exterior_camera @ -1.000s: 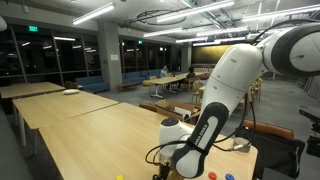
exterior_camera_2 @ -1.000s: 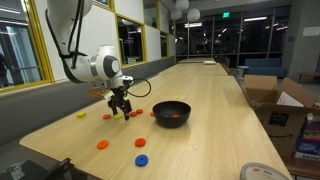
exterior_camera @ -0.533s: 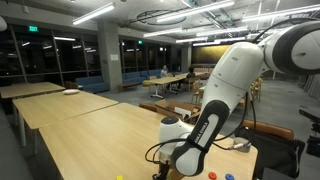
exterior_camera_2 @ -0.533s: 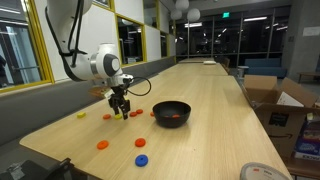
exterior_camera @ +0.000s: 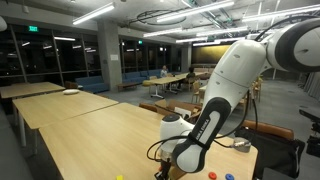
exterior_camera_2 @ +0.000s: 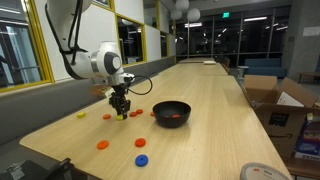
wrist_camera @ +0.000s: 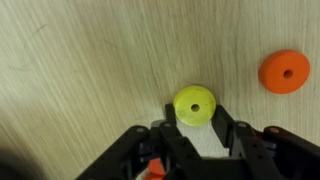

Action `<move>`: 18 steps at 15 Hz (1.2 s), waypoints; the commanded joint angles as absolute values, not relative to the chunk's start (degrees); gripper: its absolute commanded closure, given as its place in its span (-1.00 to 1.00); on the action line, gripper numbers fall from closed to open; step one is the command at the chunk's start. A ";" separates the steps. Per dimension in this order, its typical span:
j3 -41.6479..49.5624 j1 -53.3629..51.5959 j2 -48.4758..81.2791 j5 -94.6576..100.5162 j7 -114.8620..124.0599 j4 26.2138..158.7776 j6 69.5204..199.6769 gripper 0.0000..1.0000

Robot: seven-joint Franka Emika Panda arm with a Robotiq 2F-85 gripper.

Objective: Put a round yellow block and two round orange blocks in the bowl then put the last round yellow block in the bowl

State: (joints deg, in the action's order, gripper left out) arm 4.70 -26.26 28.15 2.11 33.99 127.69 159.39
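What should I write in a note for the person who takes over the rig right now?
The gripper is low over the table, with its jaws on either side of a round yellow block. They grip it.
The bowl shows something orange inside; the count is unclear.
The second yellow block lies on the table, outside the bowl.
Left: put both yellow blocks in the bowl and check the orange count.

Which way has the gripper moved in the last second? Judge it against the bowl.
No clear way. In an exterior view the gripper has hardly moved against the bowl, remaining low over the table.
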 commanded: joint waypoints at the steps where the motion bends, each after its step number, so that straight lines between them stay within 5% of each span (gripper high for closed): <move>1: 6.24 -25.10 23.02 2.88 35.61 130.63 159.23 0.67; 17: 15.48 -13.46 13.75 10.03 47.62 135.66 165.05 0.67; 18: 15.26 -12.55 14.20 9.62 47.29 135.39 164.90 0.35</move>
State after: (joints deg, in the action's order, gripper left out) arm 16.00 -14.97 14.49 9.44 46.27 135.11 163.68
